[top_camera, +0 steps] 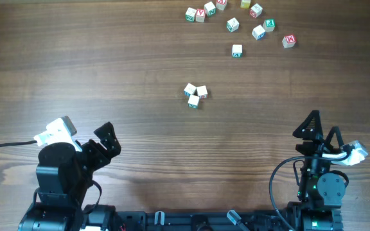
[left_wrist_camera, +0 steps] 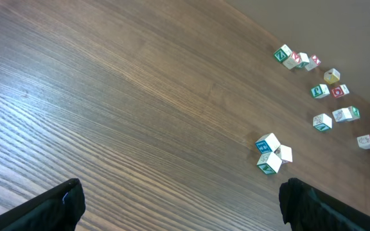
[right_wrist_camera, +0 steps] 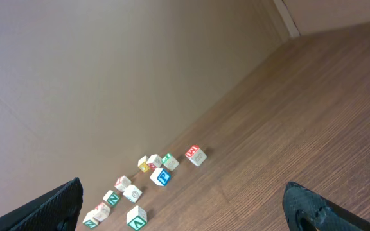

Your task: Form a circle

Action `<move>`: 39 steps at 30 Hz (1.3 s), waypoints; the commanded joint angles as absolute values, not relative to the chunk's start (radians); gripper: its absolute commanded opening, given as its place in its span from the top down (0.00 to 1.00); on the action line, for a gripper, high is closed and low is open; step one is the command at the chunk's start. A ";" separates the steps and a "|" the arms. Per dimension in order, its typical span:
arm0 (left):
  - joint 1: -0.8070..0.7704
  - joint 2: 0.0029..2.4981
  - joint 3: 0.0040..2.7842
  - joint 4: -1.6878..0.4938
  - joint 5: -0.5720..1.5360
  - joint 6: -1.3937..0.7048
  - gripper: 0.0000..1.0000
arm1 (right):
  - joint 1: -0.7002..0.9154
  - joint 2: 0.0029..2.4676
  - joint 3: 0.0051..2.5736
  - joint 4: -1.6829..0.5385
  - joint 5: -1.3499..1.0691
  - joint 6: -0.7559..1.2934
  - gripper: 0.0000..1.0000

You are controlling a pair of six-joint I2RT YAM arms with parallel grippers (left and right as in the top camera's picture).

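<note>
While both arms wait, the ring is only three cubes

Since both grippers hang wide open and empty on the near side of the clump (top_camera: 195, 95), nothing is in hand yet. My left gripper (top_camera: 110, 142) sits to the clump's near left and my right gripper (top_camera: 322, 131) well off to its near right. Neither touches a cube. The clump lies mid-table (top_camera: 108, 64), three cubes pressed together. The scatter (top_camera: 236, 22) is beyond it and to its right, well apart.

My worry is how tight the clump is. I judge that three touching cubes leave no hole, so a true ring means spreading them or adding cubes from the scatter. A finger coming in low beside the clump could shove all three at once. Such small cubes on smooth wood may slide or tip rather than stay put. A cube set down too close could knock its neighbours out of line.

Overhead gives me both arms and the whole layout, though the letters are too small to read. The left wrist view has the clump (left_wrist_camera: 272, 154) ahead, nearer one finger than the other, with the scatter (left_wrist_camera: 323, 90) beyond it. The right wrist view shows only the scatter (right_wrist_camera: 149, 186) below a bare wall. The clump is out of its frame, so I would not trust that view alone for a reach towards it.
</note>
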State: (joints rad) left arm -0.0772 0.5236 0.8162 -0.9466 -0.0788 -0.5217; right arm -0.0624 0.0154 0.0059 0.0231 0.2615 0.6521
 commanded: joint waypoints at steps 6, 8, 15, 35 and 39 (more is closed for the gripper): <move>-0.076 0.520 0.814 -0.945 -0.088 -0.532 0.00 | -0.066 0.005 0.005 0.028 0.242 0.636 0.00; -0.076 0.520 0.814 -0.948 -0.089 -0.528 0.00 | -0.066 0.004 0.005 0.028 0.242 0.636 0.00; -0.094 0.493 0.747 -0.963 -0.087 -0.531 0.00 | -0.066 0.004 0.005 0.028 0.242 0.636 0.00; -0.189 0.003 0.117 -0.184 0.009 -0.418 0.00 | -0.066 0.004 0.005 0.028 0.242 0.636 0.00; -0.189 0.003 0.116 -0.153 0.002 -0.369 0.00 | -0.066 0.004 0.005 0.028 0.242 0.636 0.00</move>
